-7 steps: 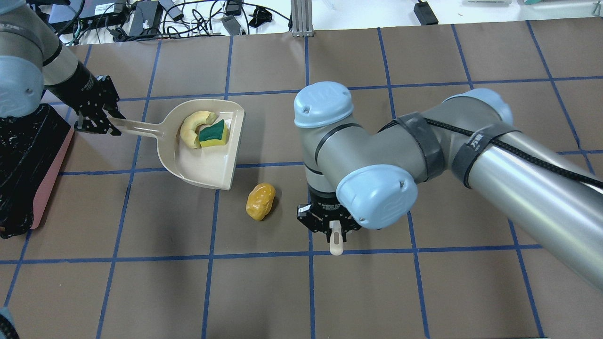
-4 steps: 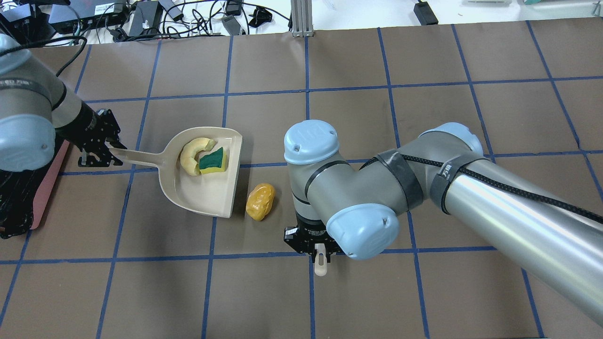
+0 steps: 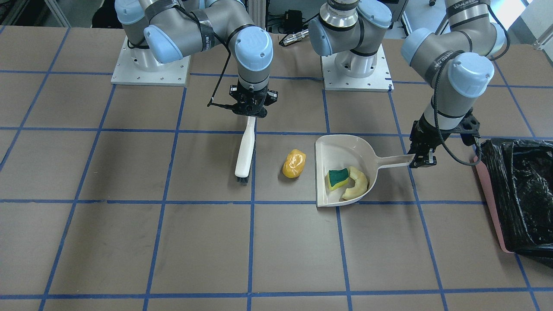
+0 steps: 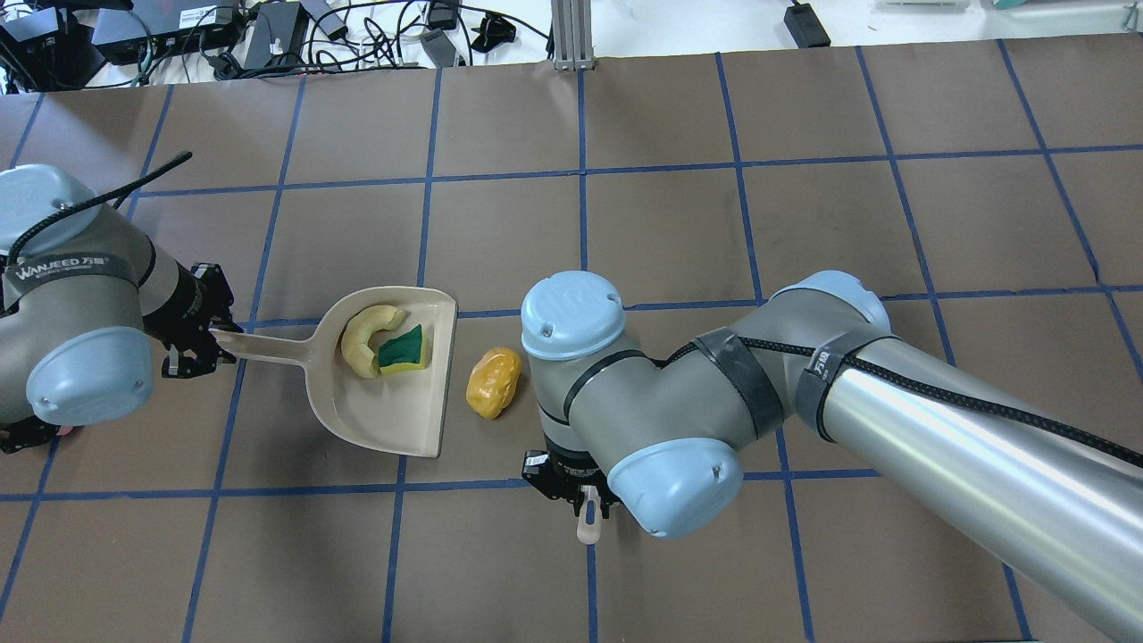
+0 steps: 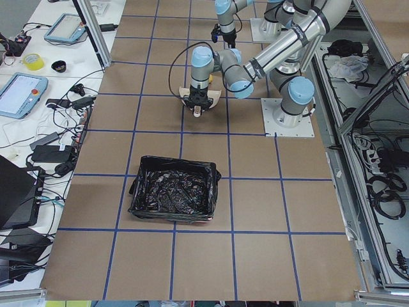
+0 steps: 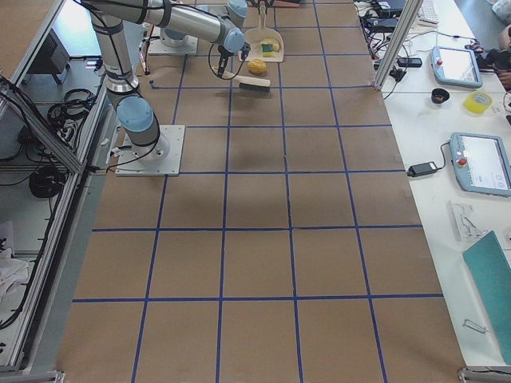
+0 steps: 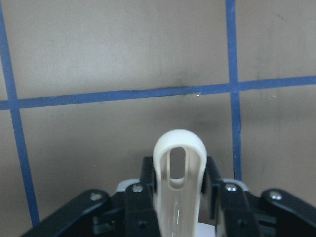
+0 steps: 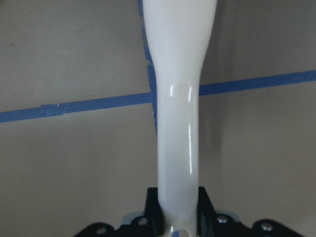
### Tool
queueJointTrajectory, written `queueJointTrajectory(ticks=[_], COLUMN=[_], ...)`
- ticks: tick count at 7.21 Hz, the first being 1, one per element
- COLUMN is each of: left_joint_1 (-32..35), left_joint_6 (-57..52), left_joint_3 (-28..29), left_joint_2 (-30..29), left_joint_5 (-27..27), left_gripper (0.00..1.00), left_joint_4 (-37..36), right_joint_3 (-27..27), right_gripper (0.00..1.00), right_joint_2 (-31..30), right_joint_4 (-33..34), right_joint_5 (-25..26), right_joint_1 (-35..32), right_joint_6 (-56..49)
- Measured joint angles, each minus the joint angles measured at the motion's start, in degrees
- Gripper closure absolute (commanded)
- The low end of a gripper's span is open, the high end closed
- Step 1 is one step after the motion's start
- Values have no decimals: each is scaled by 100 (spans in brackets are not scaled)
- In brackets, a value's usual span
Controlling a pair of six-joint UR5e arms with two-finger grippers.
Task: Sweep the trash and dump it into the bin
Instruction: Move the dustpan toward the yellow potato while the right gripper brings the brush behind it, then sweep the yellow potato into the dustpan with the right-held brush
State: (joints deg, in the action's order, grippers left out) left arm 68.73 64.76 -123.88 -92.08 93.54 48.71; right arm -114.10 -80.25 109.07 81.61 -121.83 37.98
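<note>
The beige dustpan [image 4: 384, 420] lies flat on the table, with my left gripper [image 4: 201, 344] shut on its handle [image 7: 178, 182]. A yellow sponge with green backing [image 4: 402, 350] and a pale crescent slice [image 4: 357, 335] rest inside the pan. The orange-yellow lump [image 4: 493, 382] sits on the table just off the pan's open edge. My right gripper [image 3: 250, 108] is shut on the white brush [image 3: 245, 149], whose bristles touch the table on the lump's far side from the pan. The bin [image 3: 518, 194], lined with black plastic, stands beyond the left gripper.
The table is brown with blue tape grid lines [image 4: 580, 179]. Cables and electronics [image 4: 268, 36] lie past the far edge. The arm bases [image 3: 354, 65] are bolted to the table behind the work area.
The left gripper has drawn the dustpan toward the robot's side, level with the lump. My right gripper has carried the brush nearer the robot and leftward, closer to the lump.
</note>
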Motion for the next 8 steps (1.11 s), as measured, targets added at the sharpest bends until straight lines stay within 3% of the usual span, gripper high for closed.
queueJointTrajectory(ticks=[3, 8], left_joint_1=[302, 917], left_joint_6=[470, 1211], left_joint_3=[-180, -138], left_joint_2=[40, -130], left_joint_5=[49, -33], left_gripper=[100, 100], left_joint_4=[-171, -383], right_joint_3=[105, 854], right_gripper=[96, 95], right_joint_2=[225, 1014], right_joint_4=[389, 871], right_joint_5=[-245, -276], right_joint_1=[-187, -786], right_joint_6=[110, 573])
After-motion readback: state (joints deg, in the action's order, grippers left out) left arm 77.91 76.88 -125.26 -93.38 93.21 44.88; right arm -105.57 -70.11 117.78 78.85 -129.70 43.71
